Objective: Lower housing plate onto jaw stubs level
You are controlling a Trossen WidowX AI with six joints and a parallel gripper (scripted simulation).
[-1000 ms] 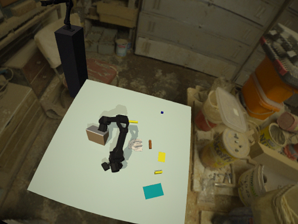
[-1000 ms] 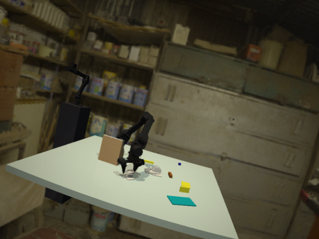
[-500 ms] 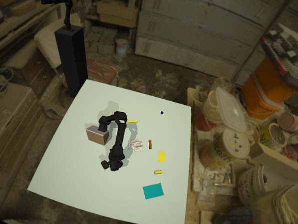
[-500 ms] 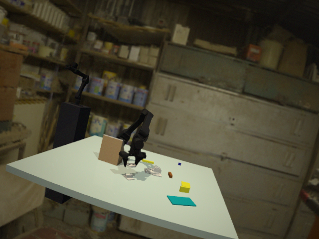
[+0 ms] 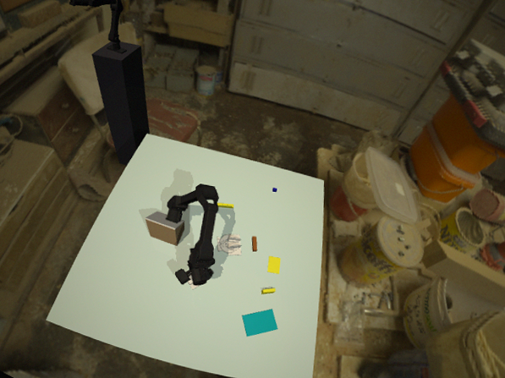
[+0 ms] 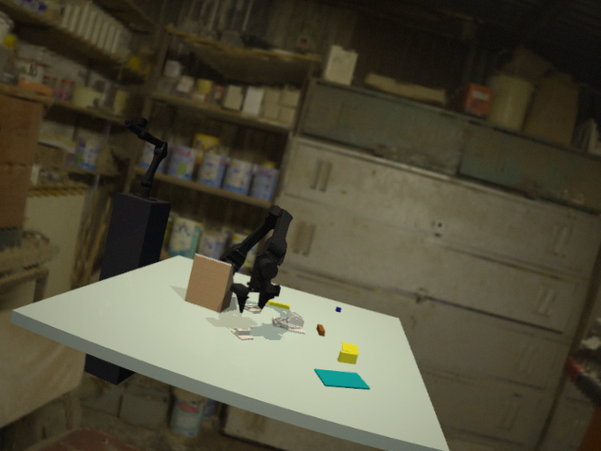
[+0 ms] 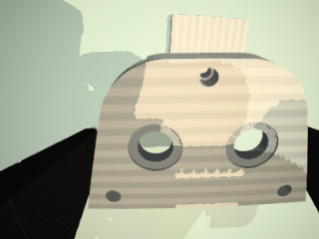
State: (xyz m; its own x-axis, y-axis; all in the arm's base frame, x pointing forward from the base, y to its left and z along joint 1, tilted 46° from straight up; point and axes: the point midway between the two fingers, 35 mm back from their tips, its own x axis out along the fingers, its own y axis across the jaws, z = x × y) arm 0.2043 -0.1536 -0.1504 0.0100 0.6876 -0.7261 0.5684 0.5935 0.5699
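The housing plate (image 7: pixel 194 105) (image 6: pixel 253 308) is pale and ribbed, with a rounded edge, two ringed holes and three small holes. My gripper (image 7: pixel 194 137) (image 6: pixel 252 305) is shut on it, one finger at each side, and holds it above the table. The top view shows the arm over it, hiding most of it. The jaw assembly (image 5: pixel 229 244) (image 6: pixel 289 321) stands to the right of the gripper in the top and exterior views, pale, with the jaws on a flat base. Its pins and stubs are too small to tell apart.
A pale small stand (image 6: pixel 242 334) (image 7: pixel 209 35) is on the table below the plate. A brown box (image 5: pixel 165 232) (image 6: pixel 208 283) stands near the arm's base. Right of the assembly are an orange bar (image 5: pixel 254 243) (image 6: pixel 320 329), a yellow block (image 5: pixel 273 265) (image 6: pixel 348 353) and a teal sheet (image 5: pixel 259 322) (image 6: pixel 341 379).
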